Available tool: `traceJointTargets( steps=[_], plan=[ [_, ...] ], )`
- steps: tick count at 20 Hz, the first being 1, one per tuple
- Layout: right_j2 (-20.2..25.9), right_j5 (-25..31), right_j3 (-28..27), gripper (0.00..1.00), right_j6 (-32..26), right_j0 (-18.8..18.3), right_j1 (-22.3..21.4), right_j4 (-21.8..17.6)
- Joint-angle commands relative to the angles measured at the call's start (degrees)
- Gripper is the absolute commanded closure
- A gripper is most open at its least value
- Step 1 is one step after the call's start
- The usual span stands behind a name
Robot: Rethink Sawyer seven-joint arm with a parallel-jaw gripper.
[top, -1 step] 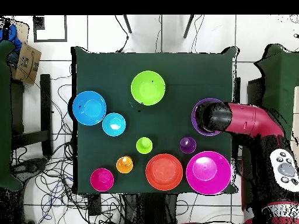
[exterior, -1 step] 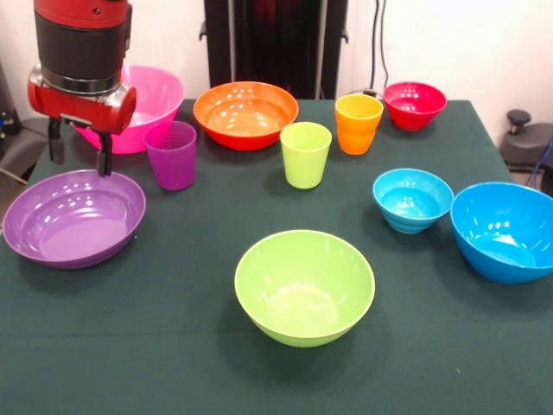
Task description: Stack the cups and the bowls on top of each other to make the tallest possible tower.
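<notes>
Front view shows the claw [exterior, -1 step: 80, 152] hanging from the red and black arm [exterior, -1 step: 82, 52] at the left, its two dark fingers [exterior, -1 step: 104, 160] spread apart with nothing between them, poised just above the far rim of the shallow purple bowl [exterior, -1 step: 73, 218]. That bowl sits at the left edge of the dark green surface [exterior, -1 step: 173, 346]. Just beside the claw stands the purple cup [exterior, -1 step: 171, 154], upright and open end up, and behind the arm the big pink bowl [exterior, -1 step: 151, 99] is partly hidden. Along the far side lie the orange bowl [exterior, -1 step: 245, 113], the orange cup [exterior, -1 step: 358, 123] and the small red bowl [exterior, -1 step: 415, 105], the orange cup just beside the red bowl. The lime green cup [exterior, -1 step: 306, 154] stands upright near the middle, apart from the others. The lime green bowl [exterior, -1 step: 304, 286] sits alone at the near centre. At the right the small light blue bowl [exterior, -1 step: 412, 199] rests just beside the big blue bowl [exterior, -1 step: 505, 230]. Nothing is stacked; every cup and bowl stands by itself on the surface. In the overhead view the arm [top, -1 step: 245, 119] covers most of the purple bowl [top, -1 step: 196, 114], leaving only a sliver of its rim in sight, with the purple cup [top, -1 step: 187, 144] and pink bowl [top, -1 step: 208, 172] close by.
</notes>
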Motion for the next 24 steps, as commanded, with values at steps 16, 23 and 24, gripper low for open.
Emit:
traceJointTargets(
  steps=[16,23,24],
  plan=[
    [1.8,-10.3,4.7,0.0,6.5,1.5,7.3,6.5],
    [2.4,-12.0,5.2,0.0,4.8,1.8,8.3,6.1],
    [2.1,-11.9,5.8,0.0,5.3,2.2,7.8,6.2]
  ],
)
